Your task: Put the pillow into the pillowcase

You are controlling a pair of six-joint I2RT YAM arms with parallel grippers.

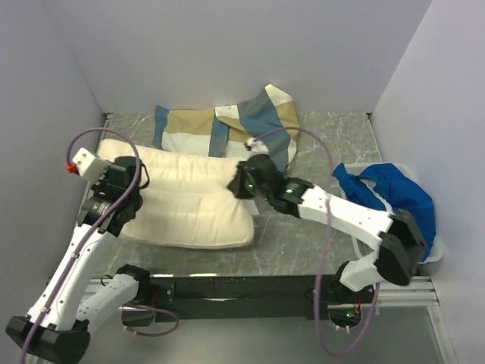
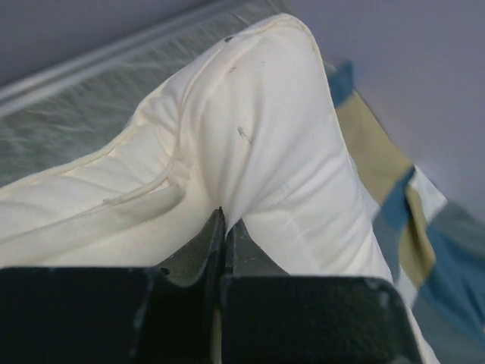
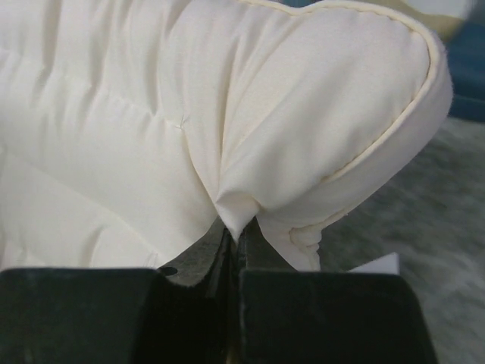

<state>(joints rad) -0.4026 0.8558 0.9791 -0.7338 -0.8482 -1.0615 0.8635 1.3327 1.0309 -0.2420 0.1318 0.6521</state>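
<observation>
The cream pillow [image 1: 189,201] is held up by both my grippers above the left and middle of the table, its far edge toward the pillowcase [image 1: 220,129], a limp tan, slate-blue and white cover at the back. My left gripper [image 1: 135,176] is shut on a pinch of the pillow [image 2: 250,144] at its left end. My right gripper [image 1: 241,182] is shut on a fold of the pillow [image 3: 227,129] at its right far corner. The pillowcase also shows at the right of the left wrist view [image 2: 402,220].
A white basket [image 1: 433,250] holding a bright royal-blue cloth [image 1: 390,193] stands at the right edge. Grey walls close in the back and both sides. The marbled table top [image 1: 303,243] is bare in front of the pillow.
</observation>
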